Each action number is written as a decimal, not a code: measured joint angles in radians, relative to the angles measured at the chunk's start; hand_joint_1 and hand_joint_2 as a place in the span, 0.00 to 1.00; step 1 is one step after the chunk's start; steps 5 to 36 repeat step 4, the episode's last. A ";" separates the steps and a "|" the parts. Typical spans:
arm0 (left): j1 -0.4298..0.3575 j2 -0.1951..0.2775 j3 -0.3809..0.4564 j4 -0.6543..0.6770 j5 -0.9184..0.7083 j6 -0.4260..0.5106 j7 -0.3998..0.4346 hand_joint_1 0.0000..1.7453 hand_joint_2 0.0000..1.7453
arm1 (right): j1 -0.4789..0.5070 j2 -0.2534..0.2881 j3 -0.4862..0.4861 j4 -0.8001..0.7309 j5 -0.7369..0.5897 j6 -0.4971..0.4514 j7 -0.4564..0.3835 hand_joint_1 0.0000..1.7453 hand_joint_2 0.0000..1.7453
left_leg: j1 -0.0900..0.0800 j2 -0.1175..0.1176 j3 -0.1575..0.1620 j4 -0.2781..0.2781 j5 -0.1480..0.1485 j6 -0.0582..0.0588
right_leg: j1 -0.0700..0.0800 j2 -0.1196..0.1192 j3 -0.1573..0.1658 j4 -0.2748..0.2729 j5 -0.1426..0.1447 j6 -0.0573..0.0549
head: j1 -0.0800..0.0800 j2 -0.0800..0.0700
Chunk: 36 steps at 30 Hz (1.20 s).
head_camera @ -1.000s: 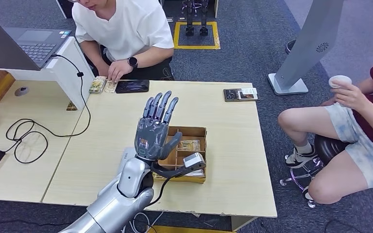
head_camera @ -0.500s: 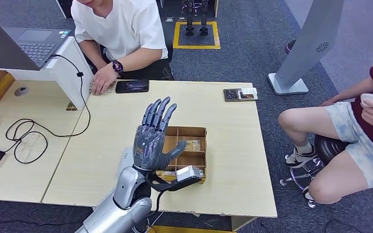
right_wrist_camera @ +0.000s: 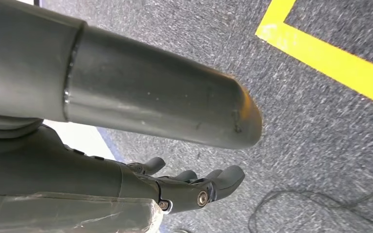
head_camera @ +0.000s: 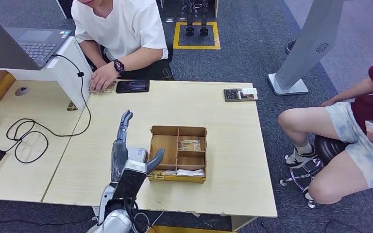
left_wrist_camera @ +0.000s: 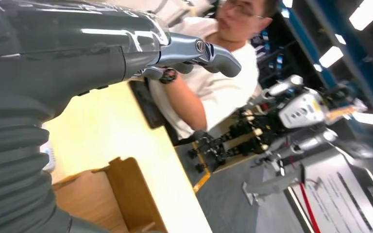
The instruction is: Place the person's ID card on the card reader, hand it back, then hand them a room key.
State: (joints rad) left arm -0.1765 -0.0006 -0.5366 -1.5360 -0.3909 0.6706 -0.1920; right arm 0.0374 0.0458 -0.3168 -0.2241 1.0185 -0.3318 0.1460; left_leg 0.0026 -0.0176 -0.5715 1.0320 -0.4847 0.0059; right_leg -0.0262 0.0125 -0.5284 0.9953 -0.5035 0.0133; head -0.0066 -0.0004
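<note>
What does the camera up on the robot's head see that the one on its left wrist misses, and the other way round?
Head view alone: the whole table, the laptop, a black tablet, a second seated person in dark red. Left wrist view alone: another robot standing behind, and ceiling lights. Both: the left hand, empty with fingers apart, the wooden tray and the person in white.

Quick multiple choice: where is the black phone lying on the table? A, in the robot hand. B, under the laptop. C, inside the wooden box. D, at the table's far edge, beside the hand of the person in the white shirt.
D: the black phone lies flat at the far edge of the table, just beside the person's hand, apart from the wooden box.
</note>
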 joint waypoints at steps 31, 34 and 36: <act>0.009 0.003 0.042 -0.004 0.072 -0.001 0.006 0.00 0.00 | 0.002 0.000 -0.005 0.001 0.000 -0.005 0.004 0.00 0.00 | 0.000 0.000 0.000 0.000 0.000 0.000 | 0.000 0.000 0.000 0.000 0.000 0.000 | 0.000 0.000; 0.009 0.003 0.042 -0.004 0.072 -0.001 0.006 0.00 0.00 | 0.002 0.000 -0.005 0.001 0.000 -0.005 0.004 0.00 0.00 | 0.000 0.000 0.000 0.000 0.000 0.000 | 0.000 0.000 0.000 0.000 0.000 0.000 | 0.000 0.000; 0.009 0.003 0.042 -0.004 0.072 -0.001 0.006 0.00 0.00 | 0.002 0.000 -0.005 0.001 0.000 -0.005 0.004 0.00 0.00 | 0.000 0.000 0.000 0.000 0.000 0.000 | 0.000 0.000 0.000 0.000 0.000 0.000 | 0.000 0.000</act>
